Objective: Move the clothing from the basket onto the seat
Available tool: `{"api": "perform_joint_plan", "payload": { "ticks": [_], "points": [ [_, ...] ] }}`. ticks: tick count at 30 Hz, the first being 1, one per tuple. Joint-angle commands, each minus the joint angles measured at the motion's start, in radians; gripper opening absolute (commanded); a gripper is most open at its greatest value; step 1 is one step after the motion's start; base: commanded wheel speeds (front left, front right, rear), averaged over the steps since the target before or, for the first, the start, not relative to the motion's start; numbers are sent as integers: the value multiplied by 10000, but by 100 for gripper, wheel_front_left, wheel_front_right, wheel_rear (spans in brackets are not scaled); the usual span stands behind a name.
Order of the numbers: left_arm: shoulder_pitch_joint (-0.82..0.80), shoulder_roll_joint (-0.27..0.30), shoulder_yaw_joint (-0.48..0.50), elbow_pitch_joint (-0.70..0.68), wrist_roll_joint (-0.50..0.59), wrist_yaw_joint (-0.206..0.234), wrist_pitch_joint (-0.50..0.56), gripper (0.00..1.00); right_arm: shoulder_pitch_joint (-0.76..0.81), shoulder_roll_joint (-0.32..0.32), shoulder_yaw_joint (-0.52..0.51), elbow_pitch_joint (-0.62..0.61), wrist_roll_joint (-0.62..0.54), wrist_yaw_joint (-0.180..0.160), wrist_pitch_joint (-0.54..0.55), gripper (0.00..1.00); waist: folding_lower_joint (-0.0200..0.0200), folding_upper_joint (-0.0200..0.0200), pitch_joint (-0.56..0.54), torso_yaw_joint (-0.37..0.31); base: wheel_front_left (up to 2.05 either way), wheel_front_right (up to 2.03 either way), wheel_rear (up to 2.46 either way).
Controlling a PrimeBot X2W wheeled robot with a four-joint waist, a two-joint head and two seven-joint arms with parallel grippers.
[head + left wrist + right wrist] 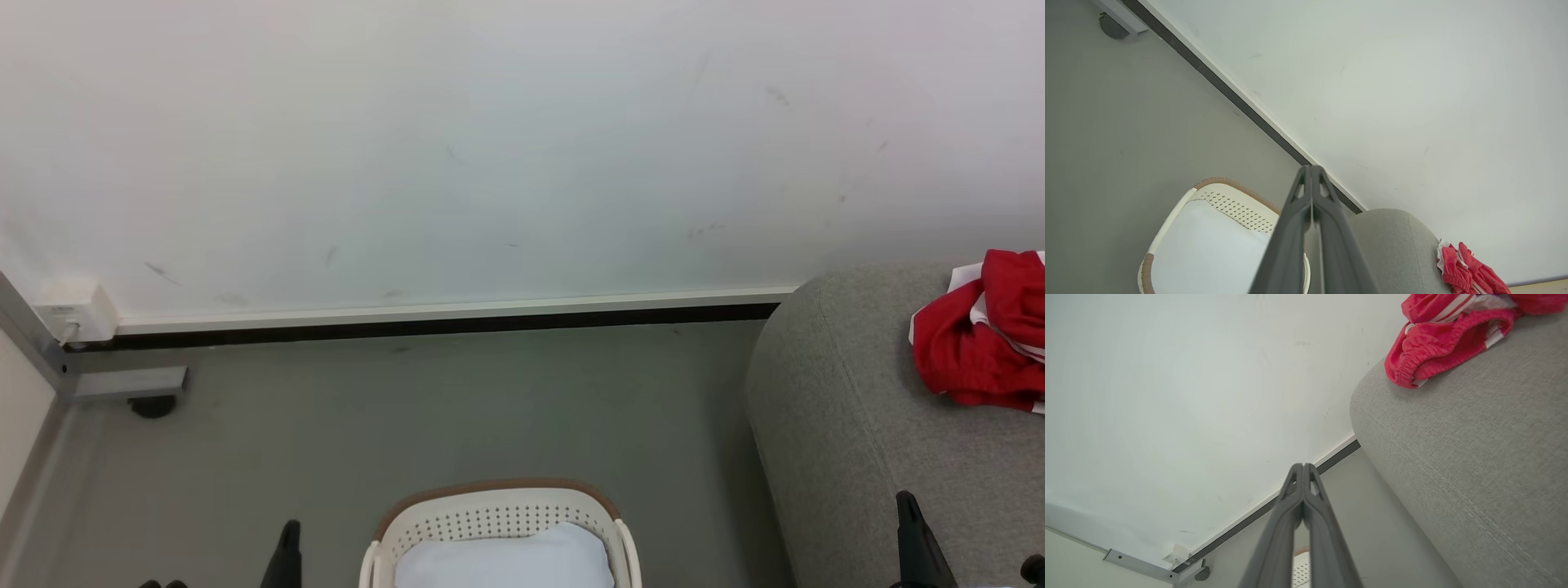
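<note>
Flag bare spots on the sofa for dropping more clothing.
Bare sofa fabric lies between its rounded left edge and the clothing, and on the near side of the pile. Crowded only at the far right, where the pile sits. The floor between basket and skirting is open too.

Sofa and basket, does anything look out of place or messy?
The red clothing lies crumpled in a heap on the sofa. The basket stands upright holding a pale pad. Nothing looks spilled or damaged.

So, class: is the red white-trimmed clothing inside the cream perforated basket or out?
Out: the clothing lies crumpled on the grey fabric sofa.
</note>
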Motion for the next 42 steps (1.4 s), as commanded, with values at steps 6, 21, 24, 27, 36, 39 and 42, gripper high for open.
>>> {"api": "perform_joint_plan", "payload": {
  "ticks": [6, 21, 24, 27, 36, 39, 42],
  "points": [
    [-328, 52, 191, -173, -914, -113, 240, 0, -317, -77, -127, -210, 1014, -9, 237, 0, -1, -1, 27, 2, 0, 0, 0],
    [-532, 62, 431, -264, -2434, -264, 660, 0, -474, -86, -294, -318, 2630, -12, 661, 0, -1, -1, 86, 5, 0, 0, 0],
    [-561, 65, 480, -279, -2703, -291, 742, 0, -503, -89, -326, -338, 2961, -12, 744, 0, -1, -1, 99, 6, 0, 0, 0],
    [-605, 67, 521, -295, -3019, -311, 824, 0, -521, -90, -357, -360, 3267, -12, 823, 0, -1, -1, 112, 7, 0, 0, 0],
    [-720, 73, 652, -341, -3825, -396, 1065, 0, -608, -95, -452, -408, 4168, -14, 1061, 0, -1, -1, 150, 9, 0, 0, 0],
    [-748, 74, 695, -353, -4077, -412, 1138, 0, -646, -96, -484, -429, 4436, -14, 1133, 0, -1, -1, 162, 10, 0, 0, 0],
    [-783, 77, 738, -365, -4361, -442, 1206, 0, -673, -97, -514, -446, 4732, -15, 1207, 0, -1, -1, 175, 10, 0, 0, 0]
  ]
}}
